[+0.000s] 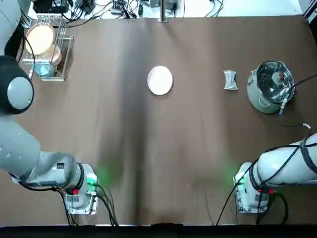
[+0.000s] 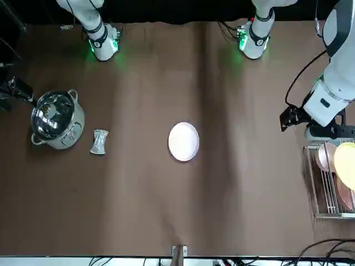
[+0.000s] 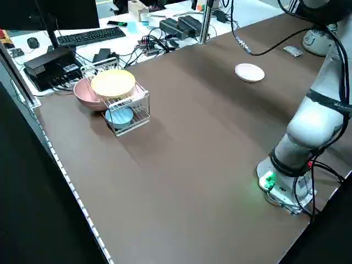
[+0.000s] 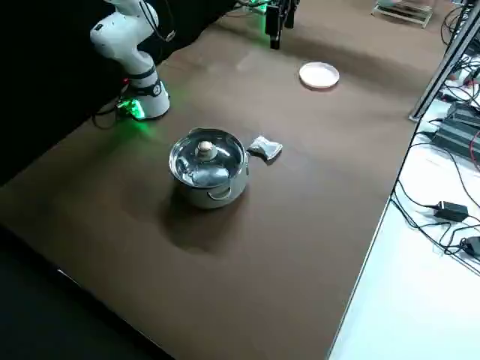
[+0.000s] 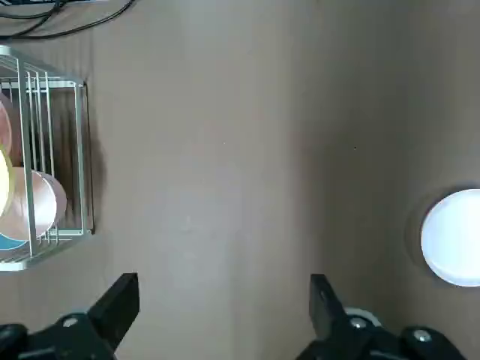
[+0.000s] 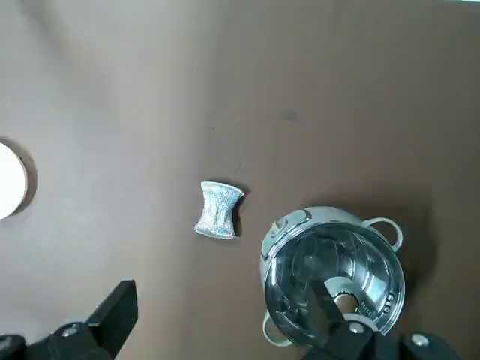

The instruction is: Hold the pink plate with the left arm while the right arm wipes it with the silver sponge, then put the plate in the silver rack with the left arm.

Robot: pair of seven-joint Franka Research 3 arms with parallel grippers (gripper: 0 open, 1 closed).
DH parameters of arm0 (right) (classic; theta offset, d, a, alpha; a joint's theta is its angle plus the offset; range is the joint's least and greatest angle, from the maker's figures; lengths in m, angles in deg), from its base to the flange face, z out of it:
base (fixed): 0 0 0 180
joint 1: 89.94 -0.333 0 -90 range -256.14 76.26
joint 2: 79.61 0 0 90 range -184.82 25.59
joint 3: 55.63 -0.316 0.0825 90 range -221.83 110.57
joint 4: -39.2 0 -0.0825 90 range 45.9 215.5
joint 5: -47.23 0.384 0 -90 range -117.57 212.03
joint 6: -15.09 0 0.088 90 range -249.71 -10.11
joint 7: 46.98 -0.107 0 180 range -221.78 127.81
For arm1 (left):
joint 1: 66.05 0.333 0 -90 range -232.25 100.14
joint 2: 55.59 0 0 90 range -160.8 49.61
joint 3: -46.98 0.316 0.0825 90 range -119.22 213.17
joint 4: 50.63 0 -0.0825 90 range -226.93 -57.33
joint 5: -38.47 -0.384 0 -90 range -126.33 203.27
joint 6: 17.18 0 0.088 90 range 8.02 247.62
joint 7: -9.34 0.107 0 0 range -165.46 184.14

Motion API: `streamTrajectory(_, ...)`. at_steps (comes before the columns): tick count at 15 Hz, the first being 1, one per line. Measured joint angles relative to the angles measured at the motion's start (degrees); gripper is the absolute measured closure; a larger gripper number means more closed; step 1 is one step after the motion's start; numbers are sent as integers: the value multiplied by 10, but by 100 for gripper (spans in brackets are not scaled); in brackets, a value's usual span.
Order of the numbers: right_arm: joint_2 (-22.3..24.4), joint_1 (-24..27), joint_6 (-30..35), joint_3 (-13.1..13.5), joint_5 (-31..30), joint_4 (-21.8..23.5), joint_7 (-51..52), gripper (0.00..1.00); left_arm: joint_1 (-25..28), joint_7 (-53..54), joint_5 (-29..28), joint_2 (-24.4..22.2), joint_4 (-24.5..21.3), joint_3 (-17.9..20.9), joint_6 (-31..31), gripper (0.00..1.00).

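The pink plate [image 1: 160, 80] lies flat near the middle of the table, also seen as the pink plate [image 2: 183, 142]. The silver sponge [image 1: 230, 80] rests on the cloth to its right, beside a steel pot. The silver rack [image 1: 47, 47] stands at the far left corner. My left gripper [image 5: 223, 300] hovers open above bare cloth between rack and plate, holding nothing; the front view shows the left gripper [image 2: 289, 119] near the rack [image 2: 327, 180]. My right gripper [image 6: 225, 319] is open and raised over the sponge [image 6: 217, 210] and the pot, also holding nothing.
A steel pot with a glass lid [image 1: 270, 87] stands right of the sponge. The rack holds a yellow-orange plate [image 3: 113, 83], a pink bowl [image 3: 88, 94] and a blue dish [image 3: 119, 116]. Cables, a keyboard [image 3: 91, 36] and boxes lie beyond the far edge.
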Motion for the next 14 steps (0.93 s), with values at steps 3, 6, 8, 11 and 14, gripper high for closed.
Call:
streamTrajectory(3, 0, 1, 1, 2, 0, 0, 0, 0, 0, 0, 0, 0, 0, 0, 0, 0)
streamTrajectory(6, 1, 4, 10, 4, 0, 0, 0, 0, 0, 0, 8, 0, 0, 0, 0, 0)
streamTrajectory(8, 1, 4, 15, 2, 0, 1, 0, 0, -2, 3, 13, 4, -5, 0, 0, 0)
streamTrajectory(11, 1, 4, 17, 0, 0, 2, 0, 0, -14, 6, 16, 32, -20, -12, -2, 0)
streamTrajectory(14, 1, 4, 17, 0, 0, 6, 0, 0, -25, 6, 19, 96, -29, -48, -1, 0)
